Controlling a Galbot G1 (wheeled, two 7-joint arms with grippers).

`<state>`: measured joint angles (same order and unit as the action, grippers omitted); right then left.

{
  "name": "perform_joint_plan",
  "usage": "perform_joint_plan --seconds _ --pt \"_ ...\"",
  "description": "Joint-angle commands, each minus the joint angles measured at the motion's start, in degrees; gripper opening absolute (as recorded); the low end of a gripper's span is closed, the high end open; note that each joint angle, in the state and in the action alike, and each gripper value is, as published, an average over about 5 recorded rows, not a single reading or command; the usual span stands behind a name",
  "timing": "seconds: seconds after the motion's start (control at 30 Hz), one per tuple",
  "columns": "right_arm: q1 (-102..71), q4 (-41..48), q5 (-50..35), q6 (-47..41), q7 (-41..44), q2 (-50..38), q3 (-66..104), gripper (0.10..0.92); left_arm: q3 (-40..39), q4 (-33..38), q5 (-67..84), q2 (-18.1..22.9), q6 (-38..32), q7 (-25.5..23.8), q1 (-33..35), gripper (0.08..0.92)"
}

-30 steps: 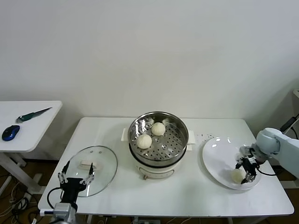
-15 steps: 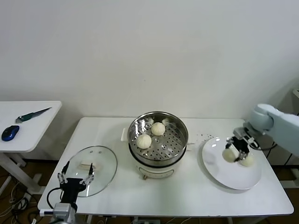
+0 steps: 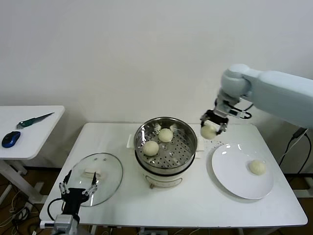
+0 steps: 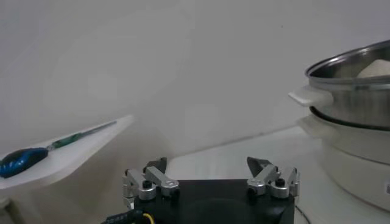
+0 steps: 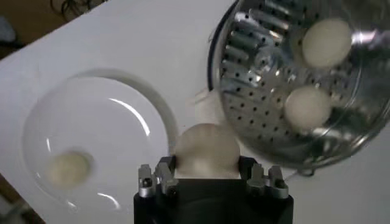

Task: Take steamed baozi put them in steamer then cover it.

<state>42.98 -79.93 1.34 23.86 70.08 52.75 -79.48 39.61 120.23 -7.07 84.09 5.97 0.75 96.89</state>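
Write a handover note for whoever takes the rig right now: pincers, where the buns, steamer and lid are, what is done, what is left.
Right pincer: shut on a baozi, in the air beside the steamer's right rim.
Left pincer: open, idle at the table's near-left edge, by the cover.
Steamer: mid-table, uncovered, two baozi inside.
Plate: right of the steamer, one baozi on it.
Cover: flat on the table, left of the steamer.
Done: two buns in.
Left: drop the held bun in, fetch the plate's bun, put the cover on.
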Motion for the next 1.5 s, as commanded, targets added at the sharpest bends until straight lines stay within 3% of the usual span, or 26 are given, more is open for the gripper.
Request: perform_joint_plan --seconds 0.03,0.3,0.73,1.0,1.1,1.33,1.5 --pt "-5.8 -1.9 11.2 6.2 0.3 15.0 3.4 0.667 0.4 0.6 0.3 -0.3 -0.2 0.0 1.2 0.823" --pt "-13.5 -1.5 14.6 7.1 -0.1 19.9 4.2 0.67 0.6 0.5 0.6 -0.2 -0.5 0.0 2.1 0.823" --pt "-15.1 -2.4 14.5 7.4 -1.4 19.1 3.2 0.681 0.7 -0.4 0.7 -0.3 -0.8 0.0 1.9 0.823" --pt "-14.1 -2.8 14.6 6.7 -1.3 17.4 3.6 0.808 0.7 -0.7 0.6 -0.4 -0.8 0.1 1.8 0.823" --pt "-12.6 -2.4 14.2 6.8 -1.2 16.3 4.2 0.821 0.7 -0.7 0.6 -0.4 -0.8 0.1 1.7 0.823" --pt "-5.9 2.0 8.3 3.3 -2.0 9.8 4.1 0.823 0.6 -0.6 0.5 -0.4 -0.8 0.1 1.5 0.823" --pt "1.4 4.8 -4.1 -11.7 -12.3 2.4 -4.0 0.823 0.4 -0.5 0.5 -0.5 -0.8 0.1 1.4 0.823"
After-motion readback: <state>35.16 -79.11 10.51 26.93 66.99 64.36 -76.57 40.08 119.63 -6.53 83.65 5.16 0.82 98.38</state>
